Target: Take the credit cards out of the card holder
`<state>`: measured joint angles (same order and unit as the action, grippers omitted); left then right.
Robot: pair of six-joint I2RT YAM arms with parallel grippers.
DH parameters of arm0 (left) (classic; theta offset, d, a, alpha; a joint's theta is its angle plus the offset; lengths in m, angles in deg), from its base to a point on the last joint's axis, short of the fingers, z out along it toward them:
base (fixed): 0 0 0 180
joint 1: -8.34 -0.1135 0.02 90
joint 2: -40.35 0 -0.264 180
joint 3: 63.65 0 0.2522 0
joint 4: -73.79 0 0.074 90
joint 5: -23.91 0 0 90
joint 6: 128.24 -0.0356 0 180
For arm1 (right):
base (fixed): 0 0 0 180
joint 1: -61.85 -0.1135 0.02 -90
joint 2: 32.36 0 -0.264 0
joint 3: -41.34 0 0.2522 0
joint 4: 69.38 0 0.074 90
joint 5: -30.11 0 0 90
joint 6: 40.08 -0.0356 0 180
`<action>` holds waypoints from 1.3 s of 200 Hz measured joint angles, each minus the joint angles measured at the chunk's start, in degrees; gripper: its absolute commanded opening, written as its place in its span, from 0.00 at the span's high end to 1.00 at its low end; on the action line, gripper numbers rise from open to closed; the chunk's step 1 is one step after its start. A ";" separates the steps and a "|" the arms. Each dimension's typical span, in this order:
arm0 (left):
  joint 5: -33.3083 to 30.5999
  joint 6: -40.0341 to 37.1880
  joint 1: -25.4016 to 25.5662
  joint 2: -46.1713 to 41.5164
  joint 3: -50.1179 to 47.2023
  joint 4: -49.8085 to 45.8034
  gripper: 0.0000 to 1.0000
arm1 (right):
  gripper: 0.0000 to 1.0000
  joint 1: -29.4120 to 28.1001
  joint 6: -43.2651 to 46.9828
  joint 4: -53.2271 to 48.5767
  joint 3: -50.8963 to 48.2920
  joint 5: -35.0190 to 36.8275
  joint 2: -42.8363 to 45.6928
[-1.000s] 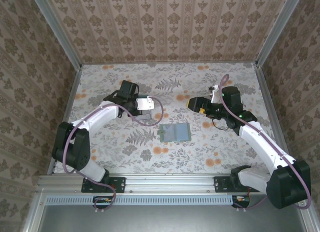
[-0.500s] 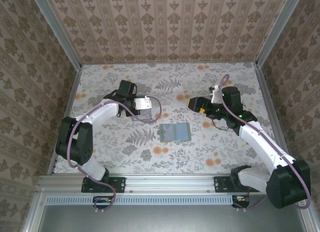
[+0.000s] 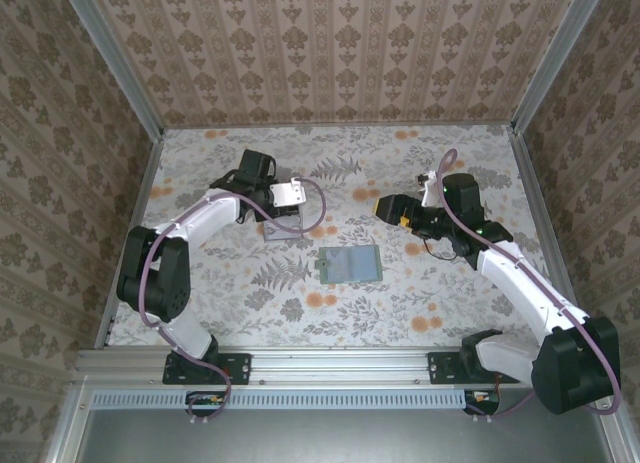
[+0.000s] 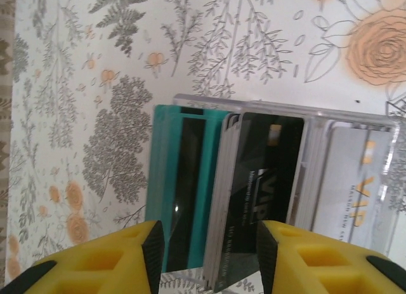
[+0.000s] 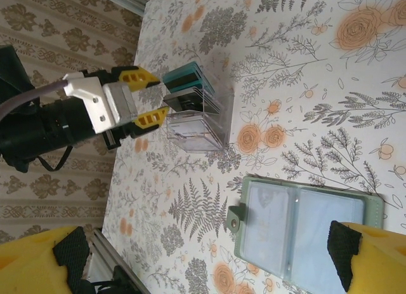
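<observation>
The card holder (image 3: 350, 264) lies open and flat at mid-table, grey-green with a snap tab and two clear-sleeved panels (image 5: 304, 233). Whether its sleeves hold anything I cannot tell. The credit cards stand on edge in a clear plastic box (image 4: 190, 101): a teal card with a dark band (image 4: 162, 180), a grey stack fronted by a black card (image 4: 266, 173), and a pale card (image 4: 355, 180). My left gripper (image 4: 209, 249) hovers at that box (image 3: 283, 231), open, its pads either side of the stack's near edge without touching. My right gripper (image 3: 385, 208) is open, to the right of the holder.
The floral tablecloth is bare around the holder. Patterned walls and metal rails (image 3: 130, 93) close in the table on three sides. The right wrist view shows the left gripper (image 5: 155, 100) beside the clear box (image 5: 203, 141), left of the holder.
The left gripper has shifted slightly toward the back over the clear box and its jaws have parted. The right arm and the card holder have not moved.
</observation>
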<state>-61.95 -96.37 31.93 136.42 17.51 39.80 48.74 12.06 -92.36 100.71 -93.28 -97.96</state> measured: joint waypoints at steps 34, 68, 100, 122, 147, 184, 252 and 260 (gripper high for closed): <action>-0.92 1.46 -0.46 0.04 0.13 0.13 0.50 | 0.00 0.00 -0.02 0.02 -0.61 0.00 0.00; 2.38 2.49 -0.76 0.00 0.15 -1.51 0.40 | 0.00 0.11 -0.09 0.07 -1.31 0.00 0.02; 6.01 3.19 -1.09 -0.17 0.15 -3.50 0.38 | 0.00 0.11 -0.79 0.20 -2.29 0.00 0.04; 6.10 3.30 -1.14 -0.17 0.15 -3.72 0.39 | 0.00 0.11 -1.22 0.22 -2.38 -0.02 0.13; 5.38 3.34 -1.14 0.04 0.15 -3.52 0.39 | 0.00 0.11 -1.31 0.20 -2.38 -0.02 0.92; 2.80 4.00 -0.85 2.47 0.22 -2.29 0.39 | 0.00 0.11 -1.31 0.17 -2.89 0.00 2.64; -3.21 6.36 -0.72 3.45 1.73 0.37 0.39 | 0.00 0.09 -1.33 0.15 -3.30 0.00 3.69; -4.11 6.88 -0.76 3.45 2.16 0.61 0.39 | 0.00 0.11 -1.36 0.13 -3.45 0.00 3.74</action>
<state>-66.06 -89.49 31.17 139.87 19.67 40.41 48.85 10.70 -92.23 97.25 -93.28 -94.23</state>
